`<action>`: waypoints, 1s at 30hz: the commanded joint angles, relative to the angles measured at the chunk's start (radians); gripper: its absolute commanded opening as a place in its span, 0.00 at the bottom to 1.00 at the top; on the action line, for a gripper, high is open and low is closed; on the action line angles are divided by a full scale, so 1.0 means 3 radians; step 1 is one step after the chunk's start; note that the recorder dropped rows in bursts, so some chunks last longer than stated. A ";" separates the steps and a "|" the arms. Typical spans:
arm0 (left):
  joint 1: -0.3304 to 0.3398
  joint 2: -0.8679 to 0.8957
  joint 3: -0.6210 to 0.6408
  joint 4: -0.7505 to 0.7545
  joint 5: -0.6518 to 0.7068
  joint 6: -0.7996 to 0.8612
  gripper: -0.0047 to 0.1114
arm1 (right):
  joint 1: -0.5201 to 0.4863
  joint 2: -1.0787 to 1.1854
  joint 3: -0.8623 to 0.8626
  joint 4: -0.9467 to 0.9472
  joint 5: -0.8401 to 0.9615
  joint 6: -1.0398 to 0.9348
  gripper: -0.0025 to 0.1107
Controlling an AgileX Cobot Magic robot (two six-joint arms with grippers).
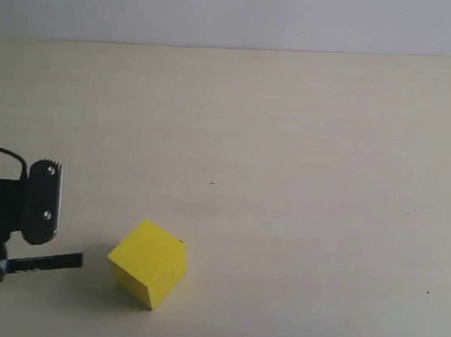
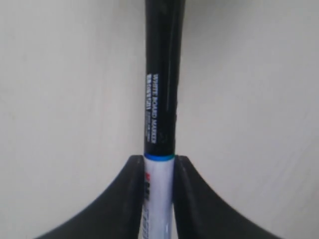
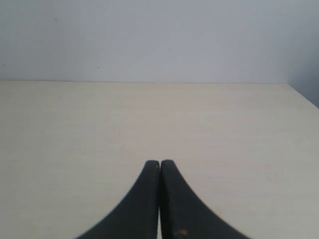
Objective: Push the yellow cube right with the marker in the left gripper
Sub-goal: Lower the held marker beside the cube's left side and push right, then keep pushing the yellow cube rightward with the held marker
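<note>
The yellow cube point(image 1: 148, 263) rests on the pale table near the front left, turned so one corner faces forward. My left gripper point(image 1: 11, 263) is at the far left edge, shut on the marker point(image 1: 44, 263), whose black cap points right toward the cube with a small gap between tip and cube. In the left wrist view the marker point(image 2: 160, 99) runs straight out from between the fingers point(image 2: 132, 189), white barrel in the grip, black cap beyond; the cube is out of that view. My right gripper point(image 3: 160, 164) is shut with nothing in it and does not appear in the exterior view.
The pale table point(image 1: 302, 182) stretches to the right of the cube and back to a grey wall point(image 1: 238, 13). In the right wrist view the table's edge point(image 3: 304, 97) shows at one side.
</note>
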 commanded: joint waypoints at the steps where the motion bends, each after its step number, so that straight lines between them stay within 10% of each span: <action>1: 0.0049 0.0144 0.0001 0.0606 0.0387 -0.0647 0.04 | -0.0020 -0.0017 0.0014 0.0003 -0.0018 -0.0003 0.02; 11: -0.0047 0.0417 -0.0020 0.0352 -0.0540 -0.0610 0.04 | -0.0020 -0.0017 0.0014 0.0003 -0.0018 -0.0003 0.02; 20: -0.0754 0.0556 -0.0209 0.0212 -0.0442 -0.0656 0.04 | -0.0020 -0.0017 0.0014 0.0003 -0.0018 -0.0003 0.02; 30: -0.0789 0.0556 -0.0210 0.0269 0.0080 -0.0720 0.04 | -0.0020 -0.0017 0.0014 0.0003 -0.0018 -0.0003 0.02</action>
